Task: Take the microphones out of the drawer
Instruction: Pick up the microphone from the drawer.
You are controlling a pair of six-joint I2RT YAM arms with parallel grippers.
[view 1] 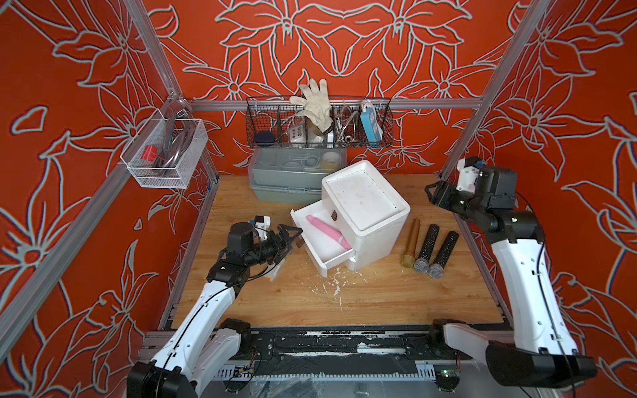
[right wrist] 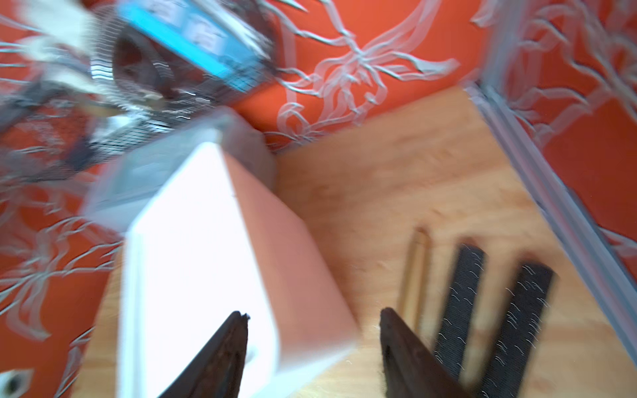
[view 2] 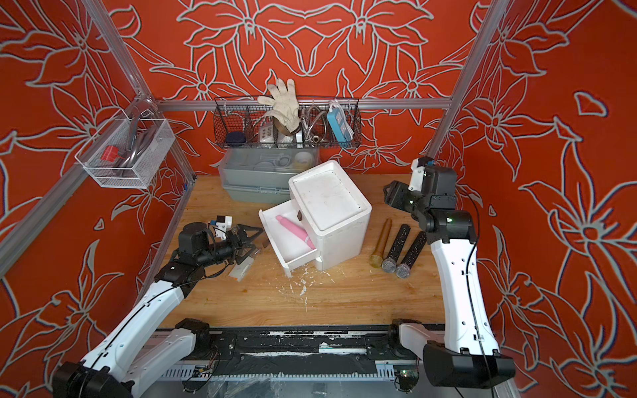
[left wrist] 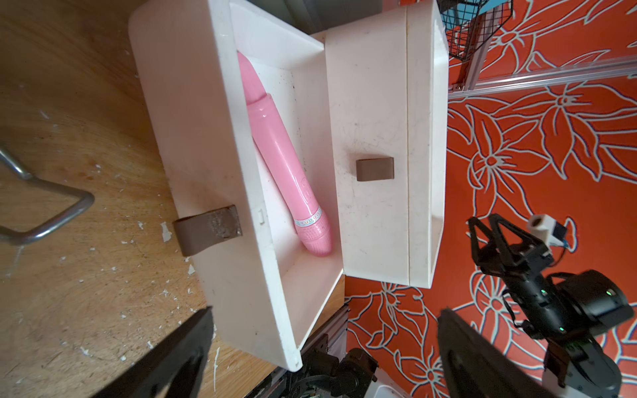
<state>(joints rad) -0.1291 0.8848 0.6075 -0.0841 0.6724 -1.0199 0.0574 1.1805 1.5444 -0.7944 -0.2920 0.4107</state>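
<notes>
A pink microphone point(view 1: 325, 232) point(view 2: 294, 231) point(left wrist: 286, 165) lies at a slant in the open lower drawer point(view 1: 324, 249) point(view 2: 293, 249) point(left wrist: 206, 138) of a white cabinet point(view 1: 365, 203). A brown strap handle point(left wrist: 210, 229) hangs on the drawer front. My left gripper point(view 1: 294, 239) point(view 2: 258, 239) point(left wrist: 325, 312) is open and empty, close in front of that drawer front, near its handle. My right gripper point(view 1: 431, 193) point(view 2: 387, 193) point(right wrist: 313, 313) hangs raised at the back right, beyond the cabinet, jaws apart with nothing between them.
A gold microphone point(view 1: 410, 244) and two black ones point(view 1: 425, 248) point(view 1: 443, 253) lie side by side right of the cabinet. A grey toolbox point(view 1: 289, 175) stands behind it, under a wire basket point(view 1: 319, 138). White chips point(view 1: 336, 286) litter the wood in front.
</notes>
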